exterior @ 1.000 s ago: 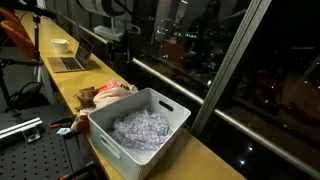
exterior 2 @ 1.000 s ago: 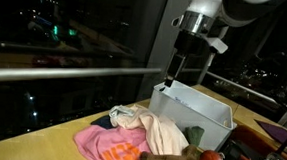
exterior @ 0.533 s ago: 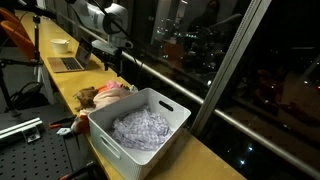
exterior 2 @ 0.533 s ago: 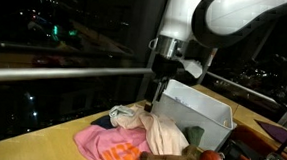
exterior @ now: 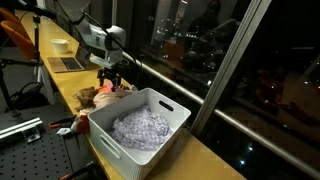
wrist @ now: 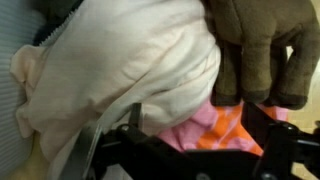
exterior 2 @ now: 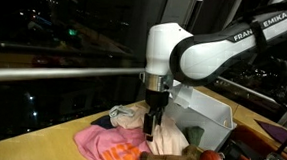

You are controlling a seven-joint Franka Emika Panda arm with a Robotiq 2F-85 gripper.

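One hand [exterior 2: 150, 135] is hanging wide open just above a cream cloth [wrist: 130, 70] lying on a pink cloth [exterior 2: 105, 140] beside a white bin [exterior: 110, 140]

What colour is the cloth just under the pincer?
Cream; the cloth shows best in the wrist view, lying over a pink-and-orange towel.

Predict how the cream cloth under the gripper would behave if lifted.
Crumpled in soft folds, the cream cloth would probably droop limply. It looks thin, so likely light. It overlaps the pink cloth, which might drag along.
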